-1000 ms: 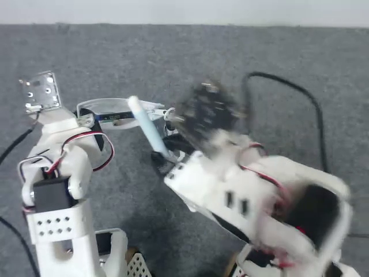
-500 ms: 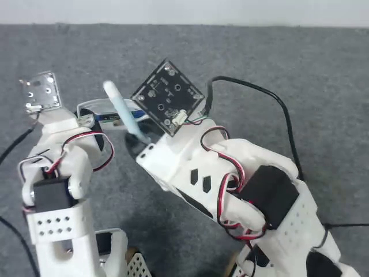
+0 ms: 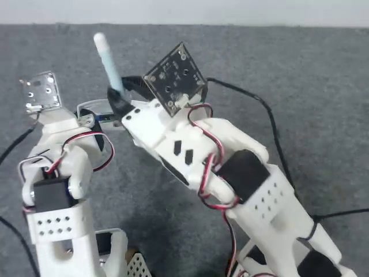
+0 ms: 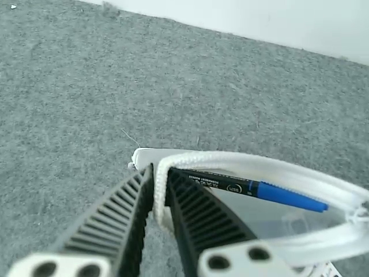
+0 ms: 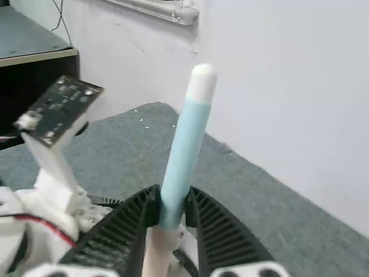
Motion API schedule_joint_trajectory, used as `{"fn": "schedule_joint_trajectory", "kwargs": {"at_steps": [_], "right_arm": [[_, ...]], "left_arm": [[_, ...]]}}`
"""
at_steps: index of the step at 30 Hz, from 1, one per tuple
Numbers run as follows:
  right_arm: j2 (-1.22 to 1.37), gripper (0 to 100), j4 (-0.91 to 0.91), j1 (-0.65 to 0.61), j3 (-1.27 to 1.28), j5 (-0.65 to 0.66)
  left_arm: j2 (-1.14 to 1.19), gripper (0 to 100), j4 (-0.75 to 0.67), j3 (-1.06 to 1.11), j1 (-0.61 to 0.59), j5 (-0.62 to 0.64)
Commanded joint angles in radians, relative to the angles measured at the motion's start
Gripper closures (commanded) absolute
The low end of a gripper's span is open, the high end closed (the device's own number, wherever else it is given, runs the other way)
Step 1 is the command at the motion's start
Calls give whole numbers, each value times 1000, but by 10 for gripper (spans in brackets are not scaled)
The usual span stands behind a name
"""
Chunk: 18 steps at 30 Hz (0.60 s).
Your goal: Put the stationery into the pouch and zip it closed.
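The right tool (image 5: 173, 195) is pinching a pale blue pen (image 5: 185, 135), capped end sticking up, just over the pouch (image 4: 288, 172). The left tool (image 4: 158, 174) is clamping the pouch's rim; a marker (image 4: 253, 187) is lying inside.

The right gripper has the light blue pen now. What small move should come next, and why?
Probably tip the light blue pen down toward the mouth of the pouch. The right gripper is shut on it with its white end pointing upward, away from the pouch, while the left gripper pinches the pouch's rim and a blue marker already lies inside.
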Motion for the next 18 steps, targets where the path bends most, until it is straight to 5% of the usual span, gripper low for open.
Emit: {"fn": "schedule_joint_trajectory", "kwargs": {"at_steps": [1,18], "right_arm": [[-18,992,-156,41,52,-9],[-18,992,-905,94,635,-2]], "left_arm": [[15,988,-12,5,15,-6],[15,988,-17,19,15,-8]]}}
